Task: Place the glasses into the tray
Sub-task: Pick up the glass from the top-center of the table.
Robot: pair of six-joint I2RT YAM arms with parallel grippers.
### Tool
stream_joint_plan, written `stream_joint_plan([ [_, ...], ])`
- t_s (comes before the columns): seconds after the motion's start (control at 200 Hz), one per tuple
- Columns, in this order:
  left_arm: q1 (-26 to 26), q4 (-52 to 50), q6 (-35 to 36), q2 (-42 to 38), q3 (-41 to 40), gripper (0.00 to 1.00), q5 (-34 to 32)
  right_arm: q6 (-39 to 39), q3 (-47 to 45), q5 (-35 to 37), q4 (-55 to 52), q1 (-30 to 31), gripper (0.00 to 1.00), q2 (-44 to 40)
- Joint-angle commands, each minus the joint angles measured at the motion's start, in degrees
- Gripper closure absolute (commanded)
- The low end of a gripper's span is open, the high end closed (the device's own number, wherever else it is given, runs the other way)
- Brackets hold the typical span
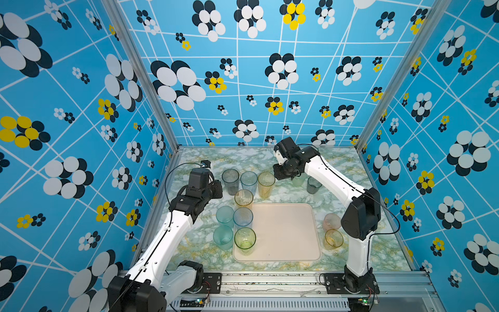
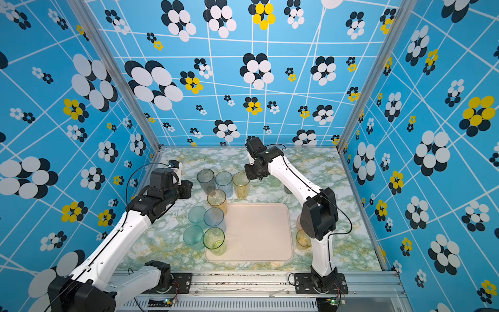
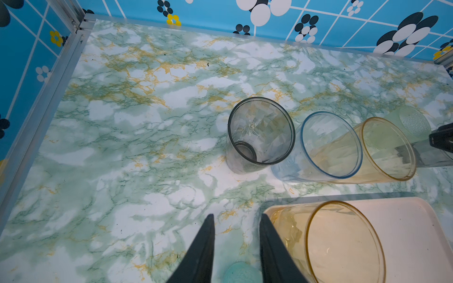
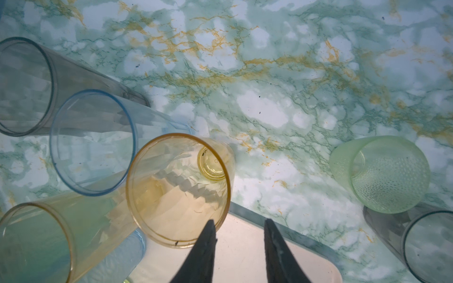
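Note:
The cream-pink tray (image 1: 286,235) lies mid-table. A yellow-green glass (image 1: 245,240), a blue glass (image 1: 243,217) and an amber glass (image 1: 243,199) stand along its left edge. Behind the tray, grey (image 1: 230,181), blue (image 1: 248,182) and amber (image 1: 266,185) tall glasses stand in a row. My left gripper (image 3: 237,216) is open and empty, over the table beside the corner amber glass (image 3: 343,242). My right gripper (image 4: 239,221) is open and empty above the tray's far edge (image 4: 289,235). Its one finger overlaps the rim of the tall amber glass (image 4: 179,191).
Two teal glasses (image 1: 224,214) (image 1: 223,237) stand left of the tray. A pale green short glass (image 4: 382,174) and a smoky grey one (image 1: 314,185) stand at the back right. Pink (image 1: 331,221) and amber (image 1: 333,239) short glasses sit right of the tray, by the right arm.

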Motion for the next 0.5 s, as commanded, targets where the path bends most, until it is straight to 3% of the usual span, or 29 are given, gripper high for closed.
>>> stream_joint_plan([
  [0.0, 0.81, 1.13, 0.43, -0.04, -0.98, 0.67, 1.35, -0.98, 2.51, -0.11, -2.97, -0.24, 0.65, 1.31],
  [0.495, 1.19, 1.47, 0.59, 1.04, -1.07, 0.67, 2.04, -1.15, 4.76, -1.02, -3.58, -0.43, 0.7, 4.05],
])
